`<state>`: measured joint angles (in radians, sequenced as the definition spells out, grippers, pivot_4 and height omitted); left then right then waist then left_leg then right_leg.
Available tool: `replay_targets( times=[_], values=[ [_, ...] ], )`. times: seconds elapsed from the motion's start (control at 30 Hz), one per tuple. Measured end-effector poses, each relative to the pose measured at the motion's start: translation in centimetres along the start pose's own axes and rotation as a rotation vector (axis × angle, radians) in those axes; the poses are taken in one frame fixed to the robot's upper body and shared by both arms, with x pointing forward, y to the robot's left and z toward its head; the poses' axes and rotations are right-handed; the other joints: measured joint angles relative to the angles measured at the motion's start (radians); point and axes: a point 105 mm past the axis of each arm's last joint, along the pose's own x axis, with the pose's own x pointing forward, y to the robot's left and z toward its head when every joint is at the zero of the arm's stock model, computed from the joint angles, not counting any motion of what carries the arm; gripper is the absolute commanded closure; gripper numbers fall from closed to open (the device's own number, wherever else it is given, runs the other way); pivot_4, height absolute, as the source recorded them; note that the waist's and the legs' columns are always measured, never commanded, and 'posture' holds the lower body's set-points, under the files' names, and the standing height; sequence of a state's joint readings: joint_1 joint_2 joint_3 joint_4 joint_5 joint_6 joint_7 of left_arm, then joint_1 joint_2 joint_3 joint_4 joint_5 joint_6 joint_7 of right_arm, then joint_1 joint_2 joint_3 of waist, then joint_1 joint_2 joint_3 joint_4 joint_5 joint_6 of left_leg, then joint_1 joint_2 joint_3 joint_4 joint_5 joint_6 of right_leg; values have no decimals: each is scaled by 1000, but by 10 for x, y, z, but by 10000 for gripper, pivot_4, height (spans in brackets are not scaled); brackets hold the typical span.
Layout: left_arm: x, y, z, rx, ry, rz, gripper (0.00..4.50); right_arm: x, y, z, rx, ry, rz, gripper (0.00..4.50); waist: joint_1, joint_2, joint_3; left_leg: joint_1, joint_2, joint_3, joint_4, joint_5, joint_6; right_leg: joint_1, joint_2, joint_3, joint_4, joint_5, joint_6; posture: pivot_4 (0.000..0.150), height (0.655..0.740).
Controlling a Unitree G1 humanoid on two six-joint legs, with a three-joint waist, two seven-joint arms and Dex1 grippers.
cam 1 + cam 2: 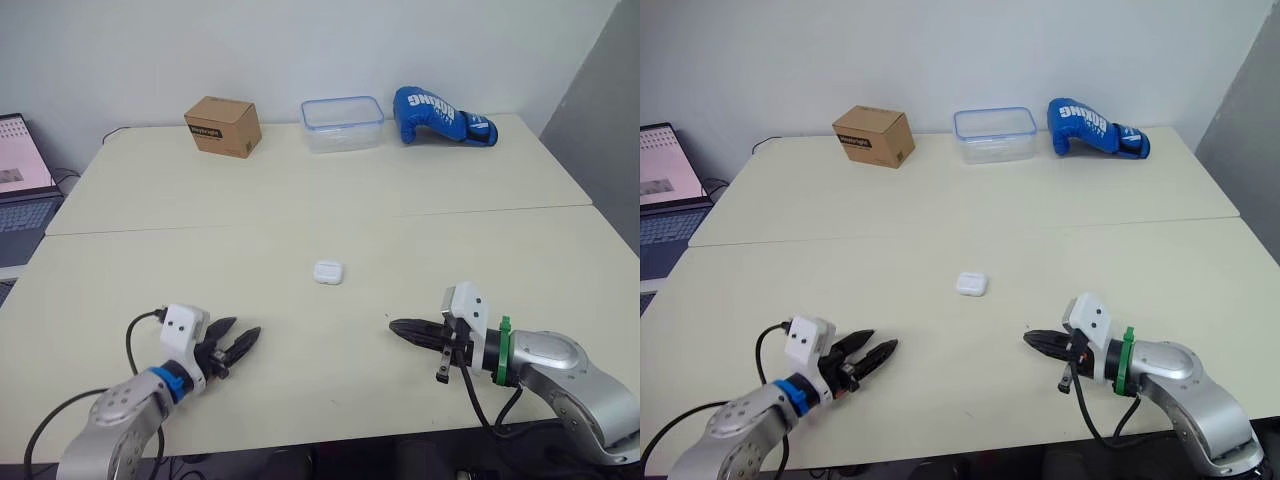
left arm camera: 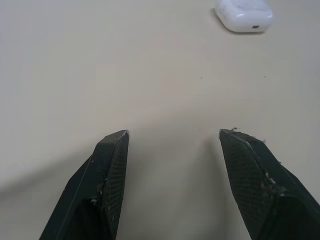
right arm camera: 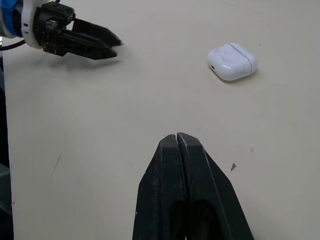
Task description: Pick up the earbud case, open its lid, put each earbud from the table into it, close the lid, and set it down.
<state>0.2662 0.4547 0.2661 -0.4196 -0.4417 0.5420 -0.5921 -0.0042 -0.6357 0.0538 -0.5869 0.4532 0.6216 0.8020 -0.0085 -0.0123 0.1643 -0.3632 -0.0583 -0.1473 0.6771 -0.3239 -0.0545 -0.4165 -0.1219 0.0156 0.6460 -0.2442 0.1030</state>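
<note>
A small white earbud case (image 1: 328,272) lies shut on the cream table (image 1: 300,190), near its middle. It also appears in the left wrist view as the case (image 2: 244,14) and in the right wrist view as the case (image 3: 232,61). My left gripper (image 1: 238,338) rests low over the table at the front left, open, nothing between its fingers (image 2: 112,165). My right gripper (image 1: 394,325) is at the front right, shut on nothing, pointing left. Both stand well short of the case. I see no loose earbuds on the table.
Along the table's far edge stand a brown cardboard box (image 1: 223,126), a clear plastic container with a blue rim (image 1: 342,123) and a blue boxing glove (image 1: 441,115). A laptop (image 1: 20,170) sits off the table's left side.
</note>
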Motion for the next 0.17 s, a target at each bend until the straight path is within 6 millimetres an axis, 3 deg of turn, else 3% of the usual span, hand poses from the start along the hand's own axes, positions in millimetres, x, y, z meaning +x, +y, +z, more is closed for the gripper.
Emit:
replay_targets(
  times=[0.17],
  values=[
    [-7, 0, -7, -15, -5, 46, 14946, -8, 0, -6, 10, 26, -11, 45000, 3, 0, 0, 3, 0, 0, 0, -2, 4, 4, 0, -1, -1, 0, 0, 1500, 7307]
  ],
)
